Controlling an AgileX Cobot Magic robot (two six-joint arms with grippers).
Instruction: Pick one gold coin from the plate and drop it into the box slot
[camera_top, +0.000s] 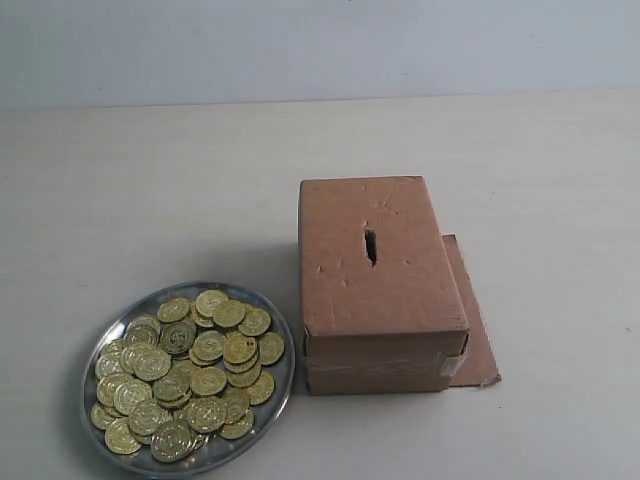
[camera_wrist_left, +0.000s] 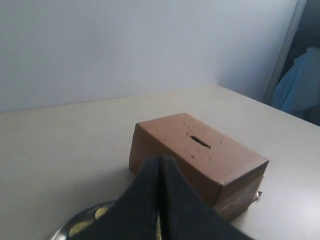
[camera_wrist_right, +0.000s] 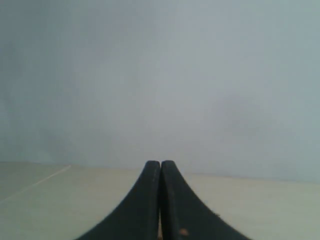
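Note:
The silvery plate (camera_top: 190, 287) sits at the front left of the table, heaped with several gold coins (camera_top: 190, 375). To its right stands the brown box (camera_top: 380, 300), with the dark box slot (camera_top: 370, 246) in the middle of its top. Neither arm shows in the exterior view. In the left wrist view my left gripper (camera_wrist_left: 160, 159) is shut and held short of the plate (camera_wrist_left: 66, 227), pointing at the box (camera_wrist_left: 225, 165) and its slot (camera_wrist_left: 199, 142). A few coins (camera_wrist_left: 79, 228) show beside the fingers. My right gripper (camera_wrist_right: 160, 162) is shut, facing a bare wall.
A flat brown cardboard sheet (camera_top: 478, 340) lies under the box and sticks out on its right side. Pale tabletop surrounds the plate and box. A blue object (camera_wrist_left: 300, 85) stands beyond the table's far corner in the left wrist view.

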